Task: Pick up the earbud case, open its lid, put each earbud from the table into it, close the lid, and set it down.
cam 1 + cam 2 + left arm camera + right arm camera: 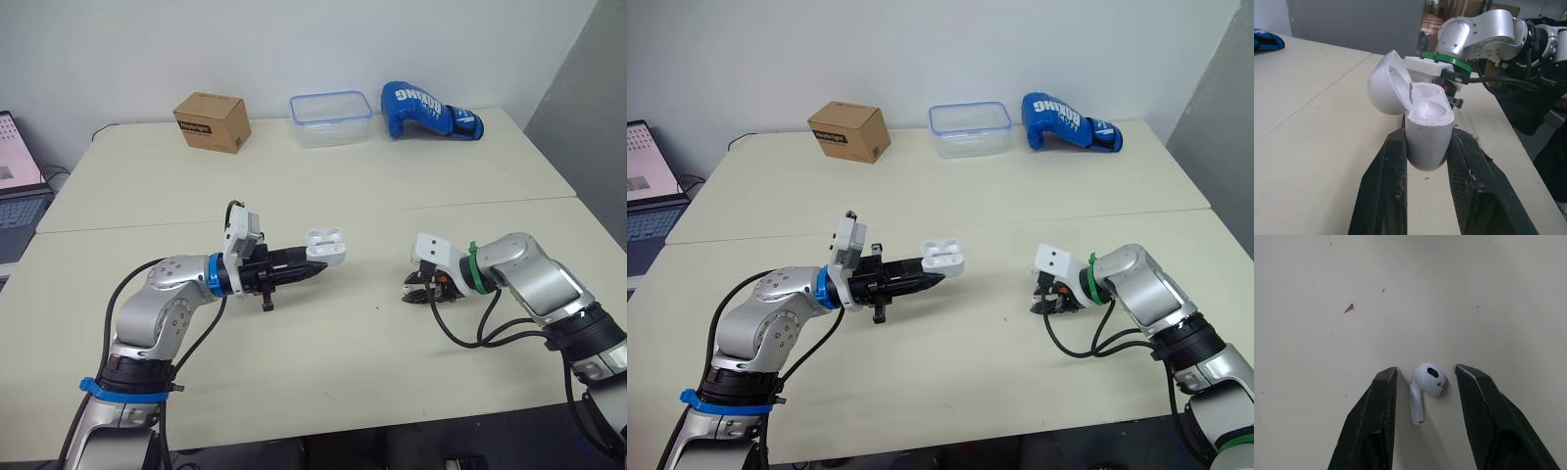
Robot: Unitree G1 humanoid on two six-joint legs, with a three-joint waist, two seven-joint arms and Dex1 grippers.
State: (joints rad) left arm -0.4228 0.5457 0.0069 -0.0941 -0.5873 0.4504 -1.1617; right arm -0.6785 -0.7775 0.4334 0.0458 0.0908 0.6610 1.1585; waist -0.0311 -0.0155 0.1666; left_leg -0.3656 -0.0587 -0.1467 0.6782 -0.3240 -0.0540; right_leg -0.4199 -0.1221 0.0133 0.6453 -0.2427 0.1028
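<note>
Left tool (1427,136) clamps open, seemingly empty earbud case (1425,117); right tool (1426,368) spread around earbud (1429,379)

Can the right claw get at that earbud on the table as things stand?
Likely yes: the earbud lies on the table right between the open right claw tips, with nothing in the way.

My left arm (162,299) and right arm (537,276) wear rounded silver shells. A blue ring (212,275) bands the left wrist and a green ring (471,266) the right, each beside a white camera block (242,233). Black cables (490,331) loop out. My left tool (326,266) and right tool (408,293) have tapered black fingers (1382,196).
</note>
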